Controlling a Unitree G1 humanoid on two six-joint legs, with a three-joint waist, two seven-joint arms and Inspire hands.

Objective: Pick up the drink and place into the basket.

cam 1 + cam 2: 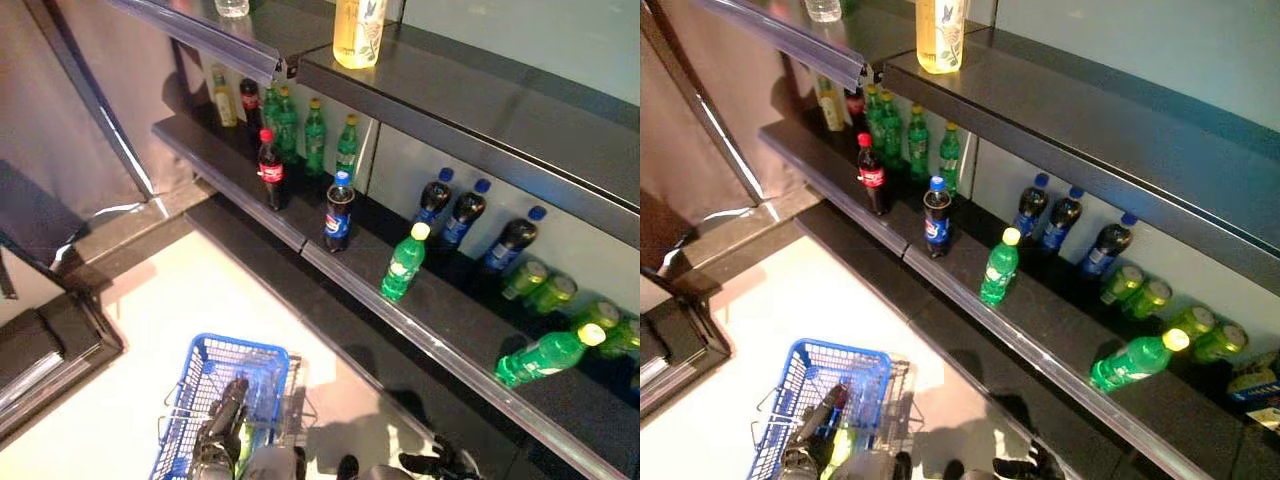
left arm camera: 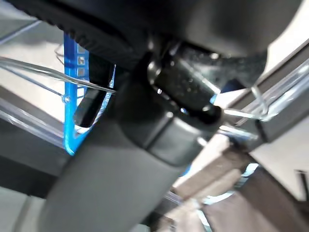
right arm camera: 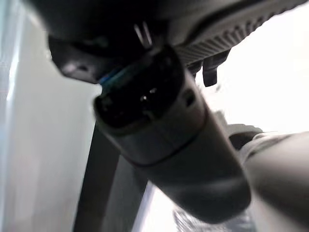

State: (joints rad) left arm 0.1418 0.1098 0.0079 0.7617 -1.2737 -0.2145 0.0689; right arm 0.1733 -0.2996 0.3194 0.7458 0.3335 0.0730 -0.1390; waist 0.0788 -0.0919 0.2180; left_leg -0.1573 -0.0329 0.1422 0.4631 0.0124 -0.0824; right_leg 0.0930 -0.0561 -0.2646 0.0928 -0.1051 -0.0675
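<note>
Drinks (image 1: 338,210) up on shelf (image 1: 440,300), standing tall, far ahead of right hand (image 1: 440,464). Right fingers open, cannot tell left fingers. Left hand (image 1: 225,415) at basket (image 1: 205,355), nearer basket than drinks.

Blue wire basket (image 1: 215,375) hanging from left hand

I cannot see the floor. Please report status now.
Left hand at blue basket, right hand low, left grip unclear, right open. Drinks on shelf; bottle untouched. Nothing blocking.

Head eyes overlook shelves (image 1: 400,300); wrist cameras close-up.
</note>
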